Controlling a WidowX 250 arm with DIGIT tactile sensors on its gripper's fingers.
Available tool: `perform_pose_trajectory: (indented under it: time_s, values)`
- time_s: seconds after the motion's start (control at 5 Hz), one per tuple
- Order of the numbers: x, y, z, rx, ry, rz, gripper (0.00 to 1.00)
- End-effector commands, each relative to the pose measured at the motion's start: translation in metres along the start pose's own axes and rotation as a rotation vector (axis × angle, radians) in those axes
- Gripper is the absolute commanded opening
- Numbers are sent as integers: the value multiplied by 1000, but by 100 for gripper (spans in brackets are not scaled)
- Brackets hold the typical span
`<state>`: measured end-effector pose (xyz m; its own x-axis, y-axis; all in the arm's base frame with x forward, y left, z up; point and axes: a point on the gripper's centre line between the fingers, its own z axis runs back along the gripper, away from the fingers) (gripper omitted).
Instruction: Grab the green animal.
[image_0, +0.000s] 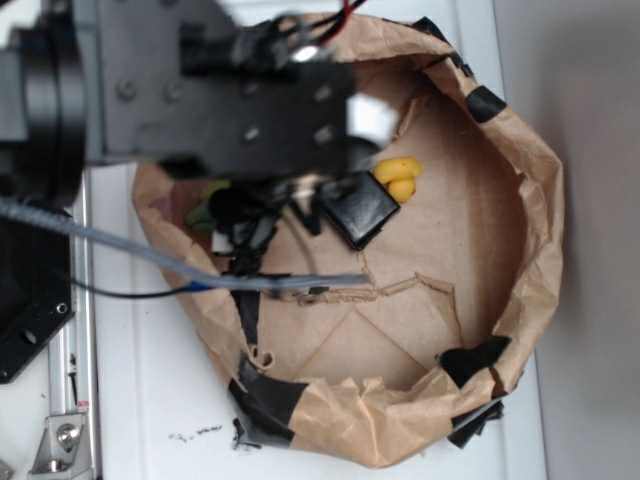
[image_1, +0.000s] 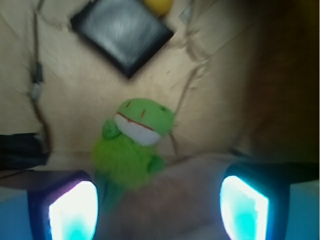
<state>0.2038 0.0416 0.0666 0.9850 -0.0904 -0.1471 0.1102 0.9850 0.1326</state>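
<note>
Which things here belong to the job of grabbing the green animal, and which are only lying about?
Belong to the job:
- green animal, lying on the cardboard floor
- gripper, open, jaws wide apart, not touching the toy

Only lying about:
- black block
- yellow toy, beside the block
- paper wall around them

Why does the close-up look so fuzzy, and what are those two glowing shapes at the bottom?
Wrist view: the whole frame is soft with blur; the green frog and black block lack crisp edges, and the gripper fingertips glare white-cyan. Exterior view: sharper, but the dark arm blocks most of the frog.
</note>
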Motion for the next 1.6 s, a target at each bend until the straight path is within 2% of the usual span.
perform_pose_trajectory:
  time_s: [0.0,0.2,0.4,0.6,0.8,1.0,1.2,1.4]
  values:
    - [35,11,-15,-91,-75,34,100]
    - [46,12,-22,-58,-49,29,100]
    - [47,17,-28,-59,-17,64,100]
    - [45,18,-29,-94,-9,112,96]
    - [43,14,-27,-128,17,166,0]
    - [39,9,-22,-132,23,174,0]
    - [33,3,-14,-178,39,201,0]
    - [24,-14,-3,-256,93,208,0]
